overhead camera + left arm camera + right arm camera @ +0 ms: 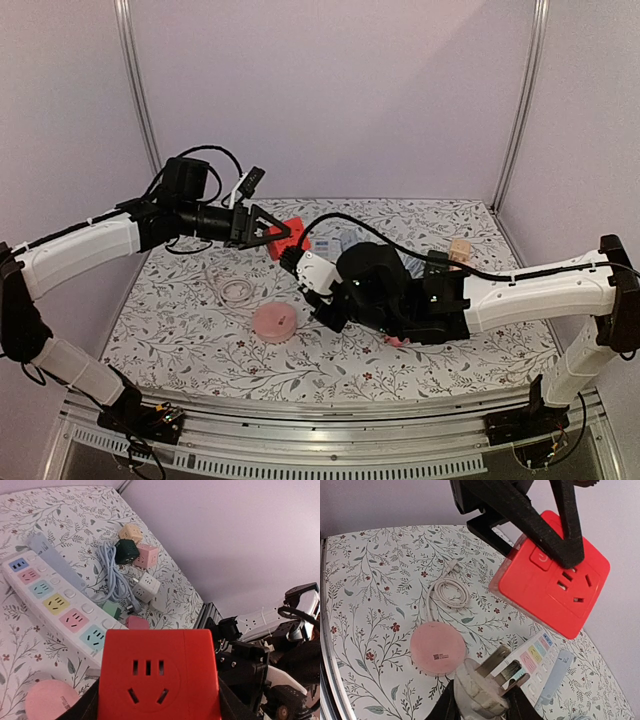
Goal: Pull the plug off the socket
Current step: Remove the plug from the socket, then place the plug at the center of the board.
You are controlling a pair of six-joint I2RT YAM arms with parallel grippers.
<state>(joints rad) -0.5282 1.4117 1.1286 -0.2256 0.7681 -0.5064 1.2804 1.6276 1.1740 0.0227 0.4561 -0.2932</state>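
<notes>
While my left gripper [270, 236] clamps the red cube socket [157, 675], jaws spread about halfway against its sides, the cube hangs in the air above the table [470, 350], toward the far edge. My right gripper [482, 702] is pinched narrow on the white plug [487, 680]. Its prongs are bare. Plug and cube are apart, with a clear gap in the right wrist view, and the plug sits just right of the cube.

On the table below: a pink round puck [272, 322] mid-table and a coiled white cable [235, 290] just beside it on the far-left side. A multicolour power strip [55, 602] lies near the far edge. A light-blue cable [112, 575] and several small blocks sit toward the right edge.
</notes>
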